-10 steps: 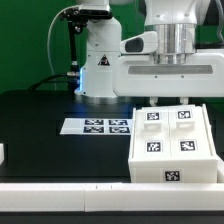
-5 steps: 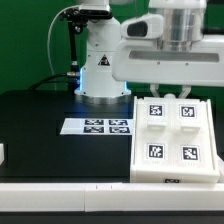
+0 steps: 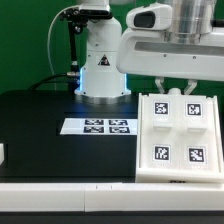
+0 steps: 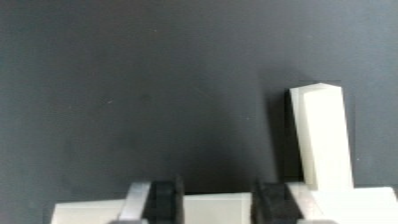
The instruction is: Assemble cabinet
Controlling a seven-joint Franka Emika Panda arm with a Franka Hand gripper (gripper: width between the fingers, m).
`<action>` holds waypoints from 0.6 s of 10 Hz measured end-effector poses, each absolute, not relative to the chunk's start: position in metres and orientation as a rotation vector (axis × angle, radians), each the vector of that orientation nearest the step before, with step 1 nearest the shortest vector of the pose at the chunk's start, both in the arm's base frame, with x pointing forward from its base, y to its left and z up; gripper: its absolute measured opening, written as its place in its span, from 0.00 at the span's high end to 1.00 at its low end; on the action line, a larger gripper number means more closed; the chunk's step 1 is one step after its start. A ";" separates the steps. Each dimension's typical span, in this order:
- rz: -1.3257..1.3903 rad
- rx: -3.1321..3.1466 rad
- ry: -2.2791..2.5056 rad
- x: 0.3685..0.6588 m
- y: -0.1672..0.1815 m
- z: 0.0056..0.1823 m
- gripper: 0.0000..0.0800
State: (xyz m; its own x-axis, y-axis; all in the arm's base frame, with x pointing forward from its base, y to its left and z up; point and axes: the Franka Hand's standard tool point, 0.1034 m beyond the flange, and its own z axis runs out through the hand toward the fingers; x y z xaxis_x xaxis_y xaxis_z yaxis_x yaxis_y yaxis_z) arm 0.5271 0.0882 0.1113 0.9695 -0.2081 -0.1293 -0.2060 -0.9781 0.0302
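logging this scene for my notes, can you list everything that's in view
cabinet: 1, white with black-and-white tags, exterior view's right of the table
marker board: 1, white with tags, middle of the table
white piece: 1, white, exterior view's left edge, cut off
table: 1, black, under it all
arm: 1, white, above the cabinet
base: 1, white, at the back
pincer: 1, dark fingers, closed on a white cabinet part

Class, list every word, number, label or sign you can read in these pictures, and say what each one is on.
No readable words or numbers anywhere.
Cabinet: square black-and-white tags, patterns only, no lettering.
Marker board: similar patterned squares, no lettering.
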 end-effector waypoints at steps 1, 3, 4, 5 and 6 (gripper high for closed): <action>-0.257 3.104 -0.326 0.523 0.085 0.119 0.78; -0.272 3.113 -0.340 0.532 0.076 0.134 0.78; -0.298 3.113 -0.329 0.546 0.071 0.142 0.78; -0.273 3.110 -0.328 0.560 0.070 0.145 0.78; -0.258 3.105 -0.318 0.569 0.072 0.143 0.80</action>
State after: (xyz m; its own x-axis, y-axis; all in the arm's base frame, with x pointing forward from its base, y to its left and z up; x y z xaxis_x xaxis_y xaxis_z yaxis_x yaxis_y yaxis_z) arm 0.5692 0.0724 0.1426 0.9658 -0.2020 -0.1624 -0.2004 -0.9794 0.0263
